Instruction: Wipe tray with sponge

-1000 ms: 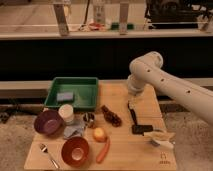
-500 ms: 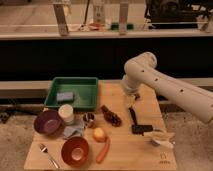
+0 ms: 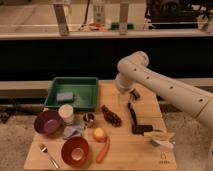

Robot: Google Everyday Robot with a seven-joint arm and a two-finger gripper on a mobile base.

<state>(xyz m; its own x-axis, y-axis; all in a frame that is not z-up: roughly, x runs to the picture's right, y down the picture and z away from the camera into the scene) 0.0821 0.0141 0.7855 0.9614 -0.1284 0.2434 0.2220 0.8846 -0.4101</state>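
Gripper [image 3: 133, 94]: well above the wooden table [image 3: 131, 150], just right of the tray; open or closed, I cannot tell.
Purple bowl [image 3: 48, 121]: front left, on the table.
Sponge [image 3: 65, 96]: inside the tray, front-left part, seemingly lying flat.
Tray [image 3: 88, 92]: green, at the table's back left.

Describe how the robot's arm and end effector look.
The arm is off-white: thick rounded links, a bulbous elbow, small dark dots along its side, no cables showing. The end effector, beside the green tray, looks equally pale.
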